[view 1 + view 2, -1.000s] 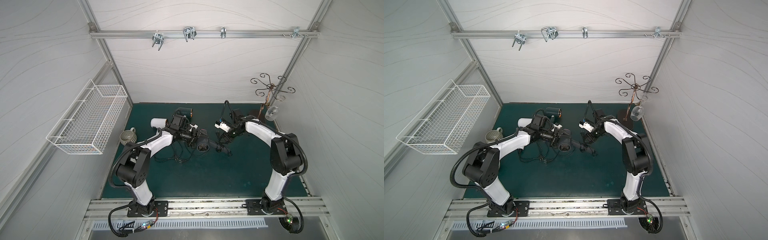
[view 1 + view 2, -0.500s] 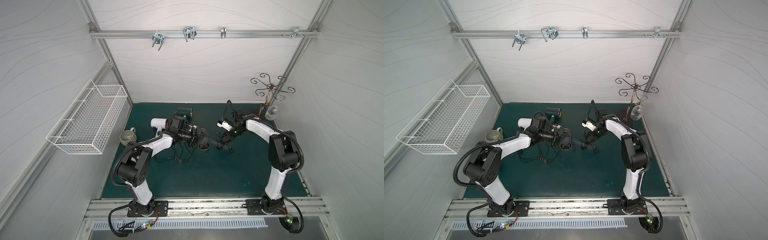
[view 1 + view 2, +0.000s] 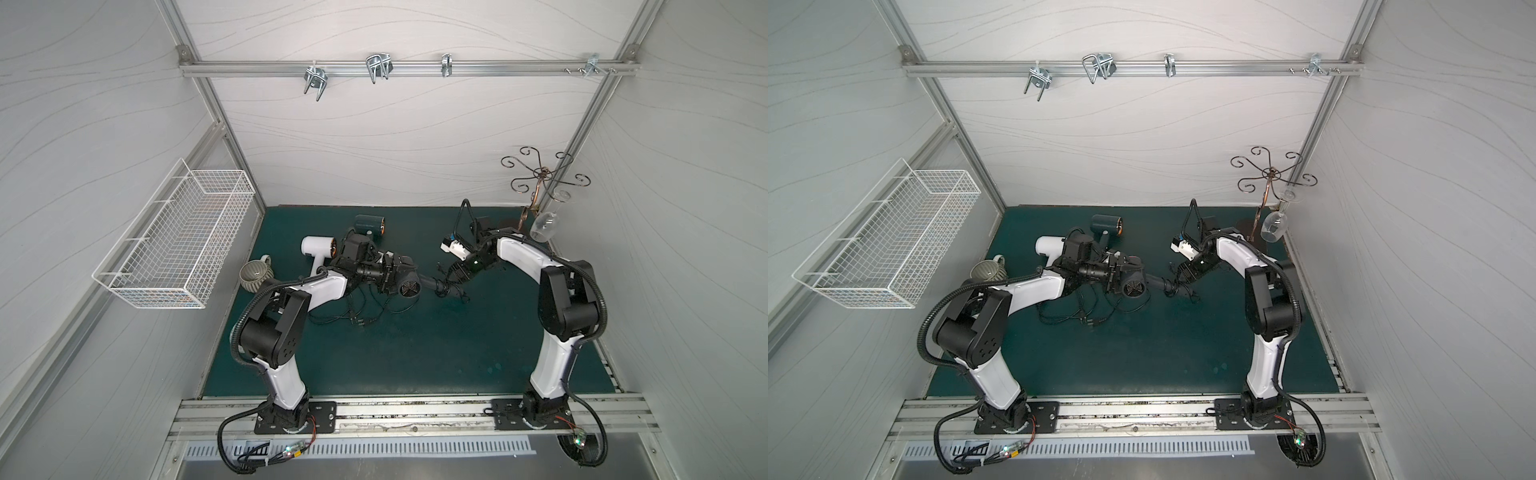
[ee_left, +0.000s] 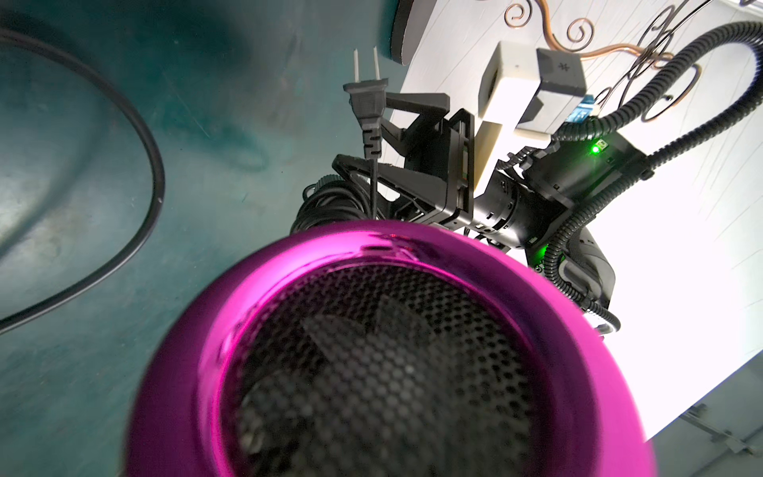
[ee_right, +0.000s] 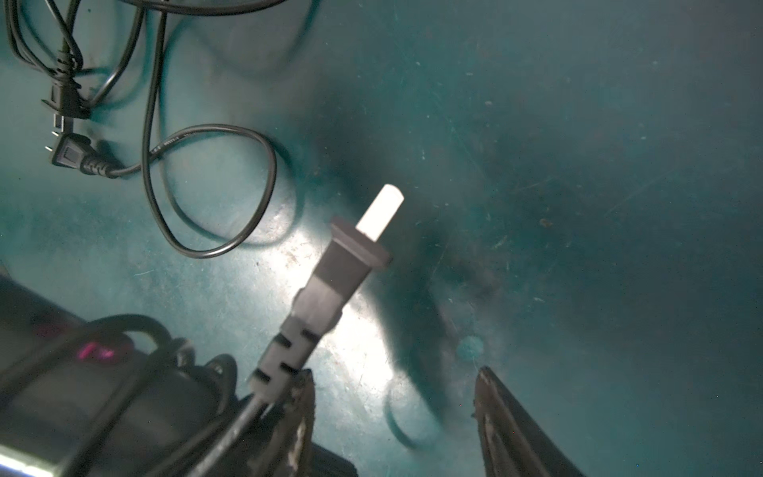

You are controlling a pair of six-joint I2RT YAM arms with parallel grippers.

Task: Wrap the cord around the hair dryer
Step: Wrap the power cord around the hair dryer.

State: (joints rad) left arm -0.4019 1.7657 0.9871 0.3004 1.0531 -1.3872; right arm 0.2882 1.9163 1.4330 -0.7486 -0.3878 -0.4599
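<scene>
The hair dryer is black with a magenta nozzle rim; its handle points toward my right arm. My left gripper is shut on the dryer's barrel, though its fingers are hidden in the left wrist view. The cord is coiled around the handle end, and its plug sticks out free beside one finger of my right gripper. That gripper is open at the handle end, with only bare mat between its fingers.
Loose cords with two plugs lie on the green mat. A white dryer, a dark dryer and a mug sit at the back left. The glass rack holds a wine glass; a wire basket hangs left.
My right gripper has drawn slightly back and to the right from the handle end, its fingers a touch wider. The left arm and the dryer have barely shifted.
</scene>
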